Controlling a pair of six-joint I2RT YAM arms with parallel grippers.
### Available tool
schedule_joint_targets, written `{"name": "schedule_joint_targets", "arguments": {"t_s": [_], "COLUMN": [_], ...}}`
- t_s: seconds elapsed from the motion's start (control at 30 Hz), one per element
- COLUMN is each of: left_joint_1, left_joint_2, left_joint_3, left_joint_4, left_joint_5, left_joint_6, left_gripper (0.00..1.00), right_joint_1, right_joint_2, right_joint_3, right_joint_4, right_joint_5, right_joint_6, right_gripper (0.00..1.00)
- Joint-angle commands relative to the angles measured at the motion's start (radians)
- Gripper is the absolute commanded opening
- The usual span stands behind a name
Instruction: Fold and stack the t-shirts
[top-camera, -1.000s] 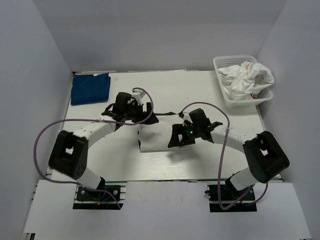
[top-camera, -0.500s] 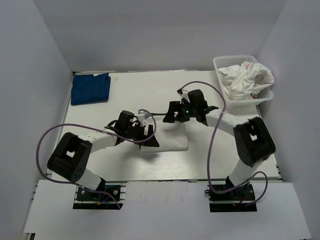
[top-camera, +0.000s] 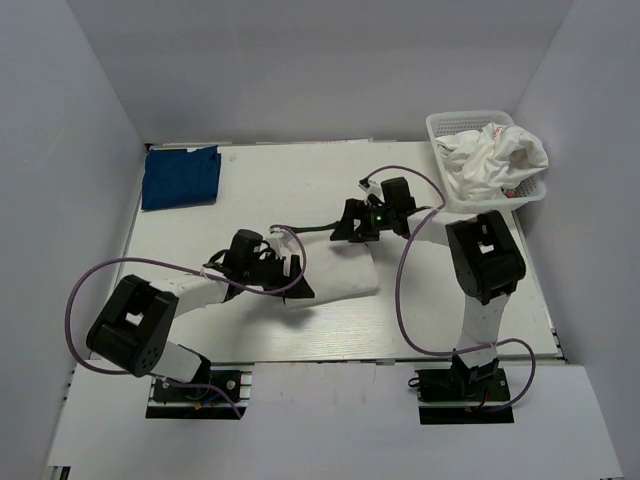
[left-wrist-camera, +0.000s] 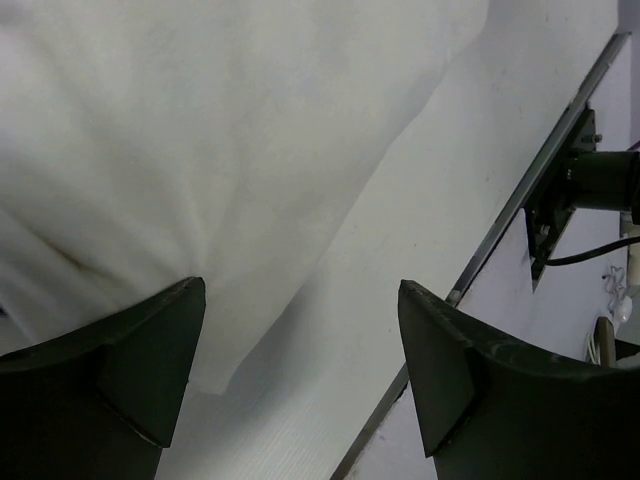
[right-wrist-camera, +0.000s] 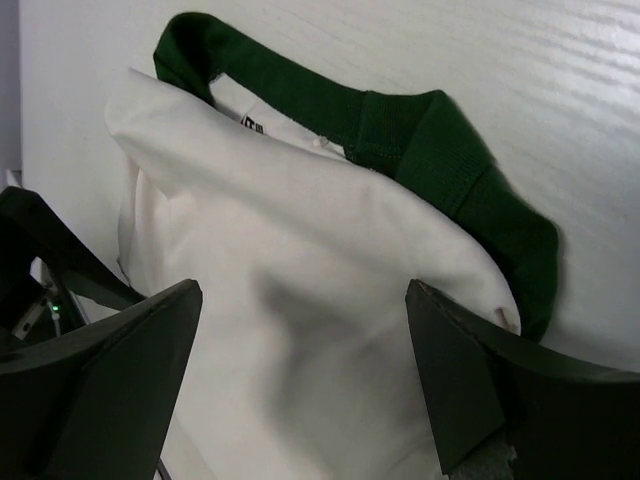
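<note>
A folded white t-shirt (top-camera: 338, 276) with a dark green collar lies in the middle of the table. In the right wrist view its white cloth (right-wrist-camera: 290, 330) and green collar (right-wrist-camera: 420, 140) fill the frame. My right gripper (top-camera: 352, 222) is open just above the shirt's far edge, empty. My left gripper (top-camera: 296, 284) is open at the shirt's near left corner, empty; the left wrist view shows the white cloth (left-wrist-camera: 200, 150) and its corner between the fingers. A folded dark blue t-shirt (top-camera: 180, 177) lies at the far left. Crumpled white shirts (top-camera: 495, 160) fill the basket.
A white plastic lattice basket (top-camera: 450, 130) stands at the far right corner. Purple cables loop from both arms over the table. The table's near edge with a metal rail (left-wrist-camera: 520, 200) shows in the left wrist view. Grey walls enclose the table.
The right gripper swung from the shirt's near side to its far edge. The left gripper moved from the far edge to the near left corner. The shirt now lies folded.
</note>
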Motion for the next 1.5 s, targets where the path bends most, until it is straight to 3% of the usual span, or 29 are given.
{"name": "schedule_joint_targets", "arguments": {"t_s": [0.0,0.17,0.23,0.33,0.43,0.8,0.93,0.97,1.0,1.07,1.1,1.13,1.3,1.47], "left_joint_1": [-0.007,-0.007,-0.007,0.018,0.018,-0.005,-0.005,-0.005,-0.005,-0.005,-0.005,0.008,0.018,0.018], "left_joint_2": [-0.063,-0.21,-0.268,-0.268,-0.187,0.19,0.296,0.31,0.319,0.319,0.319,0.33,0.377,0.365], "left_joint_3": [-0.007,0.099,0.108,0.155,0.223,0.326,0.372,0.384,0.407,0.421,0.442,0.461,0.761,0.924], "left_joint_4": [-0.175,-0.218,-0.218,-0.306,-0.379,-0.369,-0.334,-0.345,-0.345,-0.345,-0.345,-0.354,-0.596,-0.652], "left_joint_5": [-0.108,-0.277,-0.358,-0.551,-0.636,-0.546,-0.442,-0.432,-0.432,-0.443,-0.452,-0.452,-0.783,-0.868], "left_joint_6": [-0.014,-0.065,-0.103,-0.149,-0.149,-0.088,-0.072,-0.063,-0.05,-0.023,-0.014,-0.003,0.102,0.331], "left_gripper": [0.88,0.99,0.99,0.99,0.99,0.98,0.75,0.67,0.54,0.39,0.11,0.0,0.0,0.0], "right_joint_1": [-0.008,0.006,0.023,0.054,0.064,0.071,0.069,0.068,0.071,0.072,0.069,0.068,0.069,0.064], "right_joint_2": [-0.133,-0.391,-0.438,-0.545,-0.622,-0.823,-0.844,-0.844,-0.843,-0.84,-0.838,-0.838,-0.846,-0.841], "right_joint_3": [-0.052,-0.123,-0.188,-0.264,-0.33,-0.443,-0.454,-0.457,-0.456,-0.457,-0.457,-0.459,-0.469,-0.474], "right_joint_4": [-0.085,-0.05,-0.016,-0.024,-0.063,-0.2,-0.208,-0.206,-0.208,-0.203,-0.203,-0.2,-0.2,-0.188], "right_joint_5": [0.101,0.081,0.042,0.045,0.111,0.294,0.315,0.312,0.309,0.309,0.306,0.308,0.344,0.355], "right_joint_6": [-0.105,-0.118,-0.086,-0.072,-0.076,-0.101,-0.104,-0.108,-0.11,-0.112,-0.11,-0.113,-0.119,-0.122], "right_gripper": [0.9,0.9,0.9,0.9,0.9,0.9,0.9,0.9,0.9,0.9,0.9,0.9,0.9,0.9]}}
